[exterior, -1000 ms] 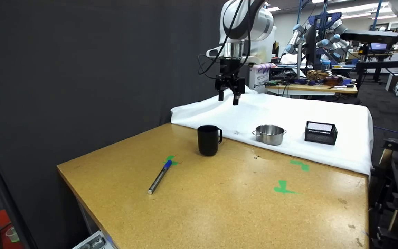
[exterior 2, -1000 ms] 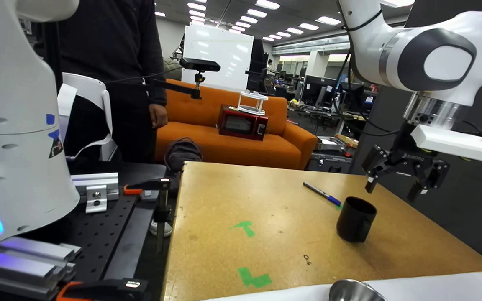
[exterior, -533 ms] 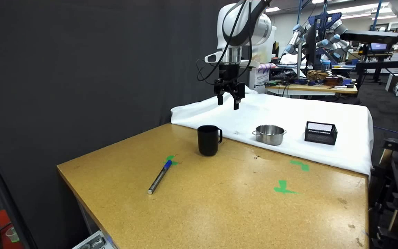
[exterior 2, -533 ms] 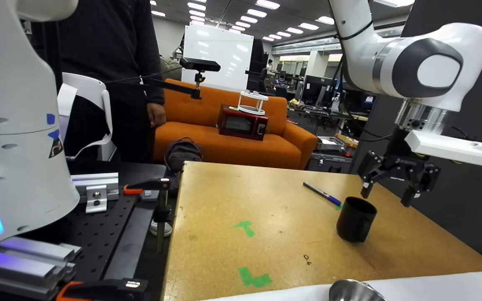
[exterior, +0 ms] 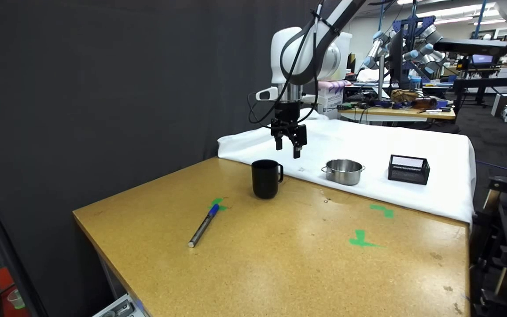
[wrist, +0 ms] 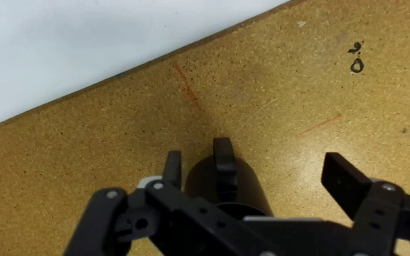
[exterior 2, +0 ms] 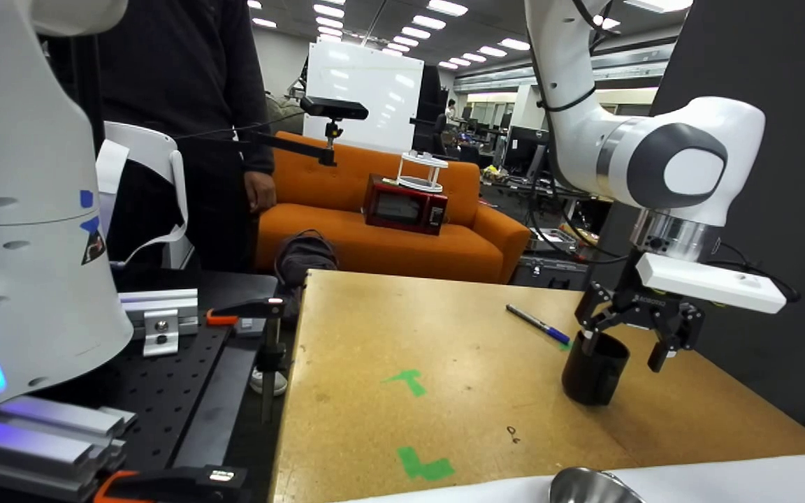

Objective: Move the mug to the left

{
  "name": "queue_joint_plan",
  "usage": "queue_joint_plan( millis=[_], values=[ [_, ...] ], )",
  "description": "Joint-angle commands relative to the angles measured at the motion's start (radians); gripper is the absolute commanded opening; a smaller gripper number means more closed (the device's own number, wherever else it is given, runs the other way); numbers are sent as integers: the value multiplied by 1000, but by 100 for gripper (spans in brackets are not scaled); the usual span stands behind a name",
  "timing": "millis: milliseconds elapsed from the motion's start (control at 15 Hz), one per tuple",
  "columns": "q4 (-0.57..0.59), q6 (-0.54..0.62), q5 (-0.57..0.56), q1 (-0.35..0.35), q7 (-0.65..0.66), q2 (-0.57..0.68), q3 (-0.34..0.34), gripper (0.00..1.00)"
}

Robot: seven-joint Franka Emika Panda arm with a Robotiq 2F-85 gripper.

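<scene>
My gripper hangs pointing down above the black mug and toward its handle side, its fingers spread well apart and gripping nothing — I take that spread to be there so they can drop on either side of what I mean to lift. The mug stands upright on the bare wooden table, near the edge of the white cloth, and sitting flat on its base it should hold steady while I line up. Its loop handle points toward that cloth, and in the wrist view it shows between my fingers, nearer one than the other; I judge the jaws stand across it either to pinch the handle or to straddle the body, and which I cannot tell. In an exterior view the fingertips show apart from the rim, so no grasp is made and the move to the left has yet to begin. Next I should centre the fingers before going lower, lest one land on the rim and tip the mug over. If left means my own left, the mug would go away from the cloth and the metal bowl on it — toward the side where the marker lies, so I would set it clear of that, since a base perched on the marker would rock.
</scene>
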Motion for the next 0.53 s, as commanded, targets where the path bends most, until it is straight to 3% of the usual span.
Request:
queue_joint_plan(
  millis=[0, 467],
  values=[
    [51, 36, -28, -9, 50, 58, 4, 100],
    [157, 97, -64, -40, -4, 158, 23, 100]
  ],
)
